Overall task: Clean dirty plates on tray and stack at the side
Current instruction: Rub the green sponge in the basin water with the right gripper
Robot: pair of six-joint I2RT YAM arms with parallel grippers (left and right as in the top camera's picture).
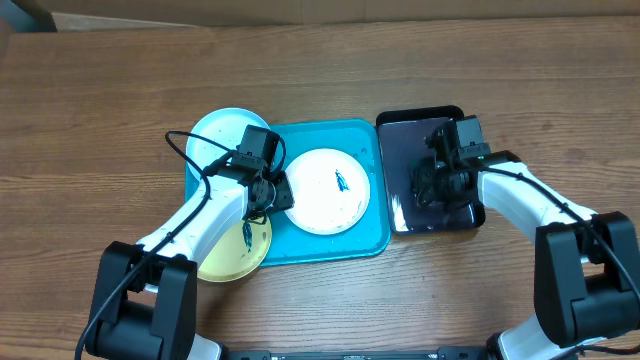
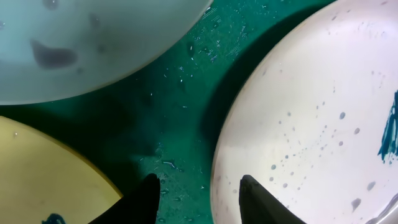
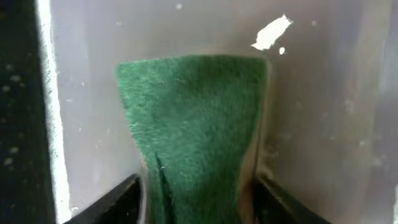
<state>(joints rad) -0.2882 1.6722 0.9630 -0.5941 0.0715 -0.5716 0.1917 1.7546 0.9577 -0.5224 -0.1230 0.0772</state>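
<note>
within left gripper (image 2: 199,182), apparently, white plate (image 2: 311,124) rim

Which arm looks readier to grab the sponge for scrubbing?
Right. The right tool straddles the green sponge in the black tray. The left tool hovers at the white plate rim on the blue tray, probably to steady it.

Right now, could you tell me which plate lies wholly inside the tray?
The white plate, in the right half of the tray; the pale blue plate and the yellow plate both overhang its rim at the left end.
</note>
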